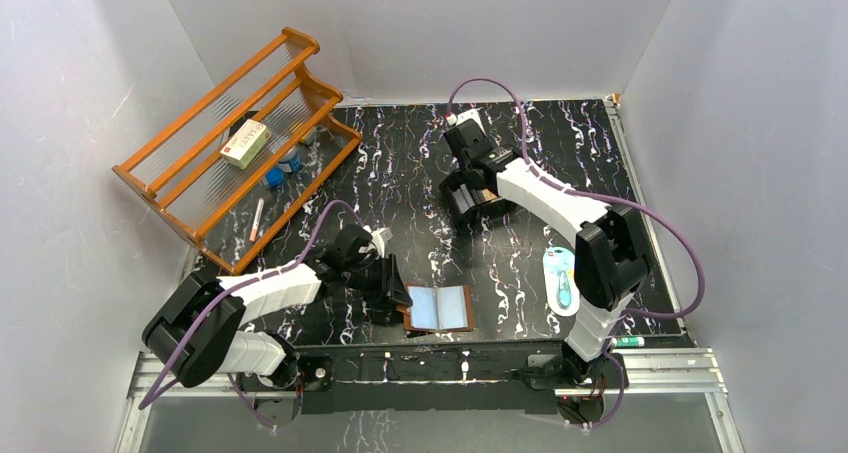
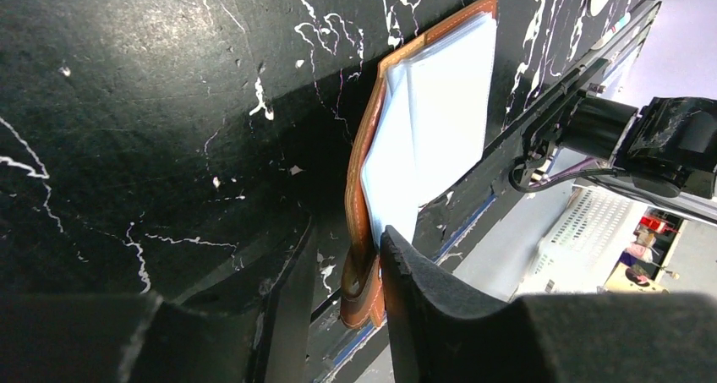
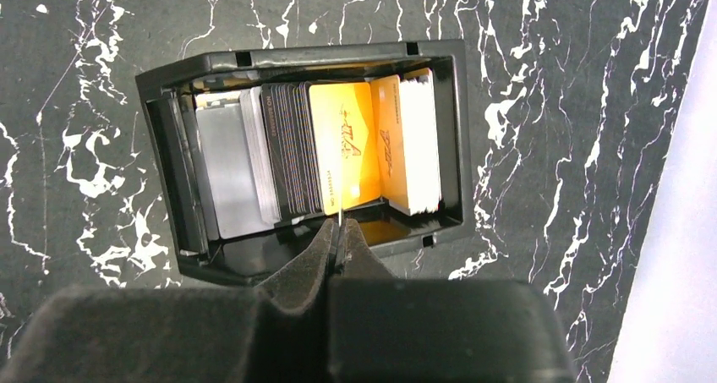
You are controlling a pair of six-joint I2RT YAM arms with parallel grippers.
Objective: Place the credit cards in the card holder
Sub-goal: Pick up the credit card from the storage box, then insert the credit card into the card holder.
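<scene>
One card holder (image 1: pixel 438 308) is lying at the worktop's (image 1: pixel 400 173) near edge. One black tray (image 3: pixel 296 55) is holding two orange-gold credit cards (image 3: pixel 342 146), plus grey, dark and white ones packed too tightly to count. One wooden rack (image 1: pixel 210 103) is standing at the far-left corner.

wooden rack (image 1: pixel 210 106), black tray (image 3: pixel 304 57), white-blue packet (image 1: pixel 563 281)

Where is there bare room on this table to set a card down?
Bare table top lies in the middle, between the wooden rack, the black tray and the card holder, and again at the far right corner beyond the tray. Tight: the near edge around the card holder, and the right side by the packet.
</scene>
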